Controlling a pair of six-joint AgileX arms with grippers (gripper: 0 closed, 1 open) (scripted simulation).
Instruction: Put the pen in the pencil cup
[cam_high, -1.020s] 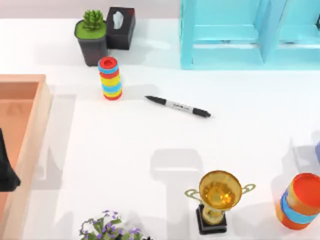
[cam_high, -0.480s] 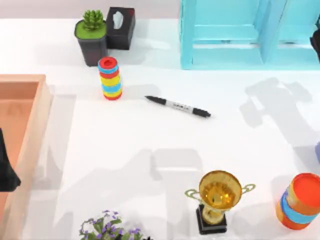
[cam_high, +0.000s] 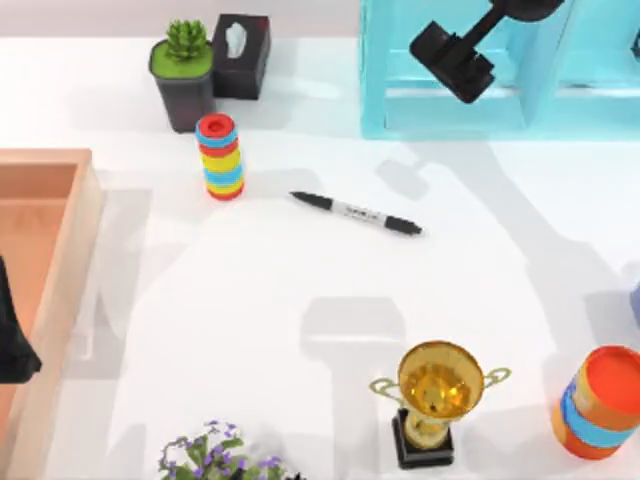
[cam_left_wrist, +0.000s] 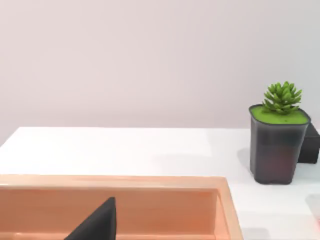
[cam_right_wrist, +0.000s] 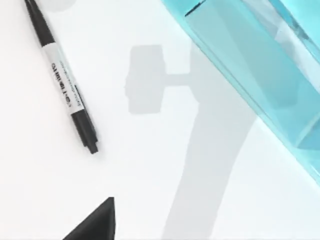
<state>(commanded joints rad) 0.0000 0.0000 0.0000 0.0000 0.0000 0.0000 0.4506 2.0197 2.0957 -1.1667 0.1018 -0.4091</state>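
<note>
**Pen not yet picked up; right arm high over the far side**

The pen (cam_high: 356, 213) lies flat on the white tabletop (cam_high: 250, 320), near its middle, touched by nothing. The pencil cup (cam_high: 598, 402) stands well apart from it at the near right corner, just right of a gold trophy (cam_high: 437, 400).

The right gripper (cam_high: 452, 60) hangs over the turquoise shelf unit (cam_high: 450, 110) at the far side, holding nothing; whether its jaws are spread I cannot tell. The left gripper (cam_high: 12, 340) sits parked over the wooden tray (cam_high: 70, 260) at the left edge, jaws likewise unreadable.

Judging by this, nothing is done yet: reach, grasp, carry and drop all remain.
</note>
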